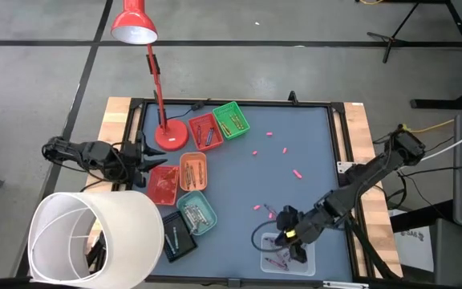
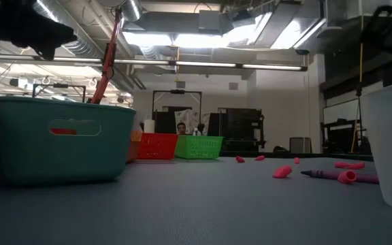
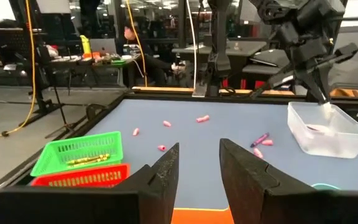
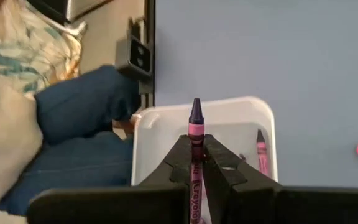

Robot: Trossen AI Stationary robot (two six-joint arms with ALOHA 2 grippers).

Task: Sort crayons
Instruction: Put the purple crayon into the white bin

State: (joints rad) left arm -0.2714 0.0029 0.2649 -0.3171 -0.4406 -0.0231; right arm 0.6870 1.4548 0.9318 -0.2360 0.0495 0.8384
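Note:
My right gripper [image 1: 293,239] is shut on a purple crayon [image 4: 195,127] over the clear white tray [image 1: 289,258] at the table's near right. The tray also shows in the right wrist view [image 4: 166,127], with another purple crayon [image 4: 261,152] lying in it. Small pink pencil-cap erasers lie scattered on the blue table, and a purple crayon [image 3: 260,138] lies beside the tray. My left gripper [image 3: 197,165] is open and empty, waiting at the table's left edge [image 1: 145,160] by the coloured trays. My right gripper pinches the purple crayon by its paper-wrapped shaft [image 4: 196,144] between the two fingers. The crayon lies along the fingers, and its pointed tip [image 4: 196,111] sticks out past the fingertips. It is lifted clear, over the white tray.
Coloured trays stand at the left: green [image 1: 231,119], red [image 1: 205,131], orange [image 1: 192,171], teal [image 1: 197,213], black [image 1: 179,235]. A red desk lamp [image 1: 170,135] stands at the far left. A big white cylinder [image 1: 95,237] is at the near left. A person in jeans [image 4: 86,124] sits beyond the table's edge.

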